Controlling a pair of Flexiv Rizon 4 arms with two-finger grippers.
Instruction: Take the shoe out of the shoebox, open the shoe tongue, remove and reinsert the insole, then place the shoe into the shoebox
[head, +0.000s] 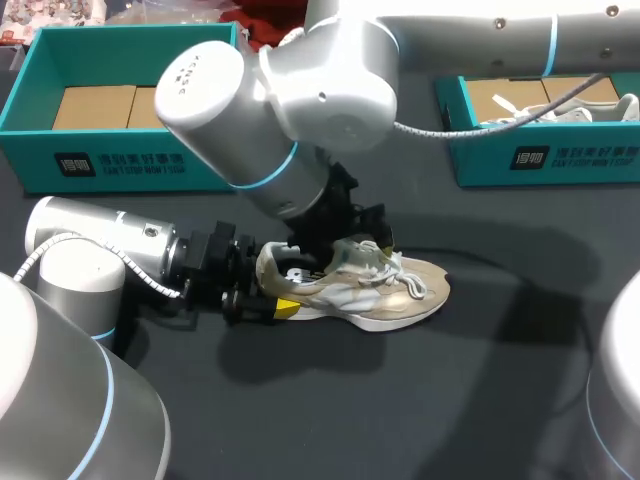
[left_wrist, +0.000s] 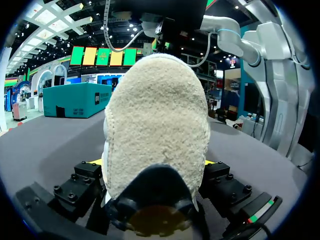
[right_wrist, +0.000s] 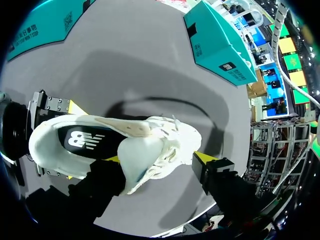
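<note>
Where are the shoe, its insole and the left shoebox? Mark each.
shoe (head: 418, 291), head view, beige toe side.
insole (right_wrist: 86, 141), right wrist view, dark heel area.
left shoebox (head: 35, 150), head view, teal front wall.

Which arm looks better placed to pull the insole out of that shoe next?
Probably the right. The right tool sits directly over the opening of the shoe, where the insole shows. The left tool grips the heel from behind, apparently steadying the shoe.

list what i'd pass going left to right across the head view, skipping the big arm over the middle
left shoebox → left tool at the heel → shoe → right shoebox
</note>
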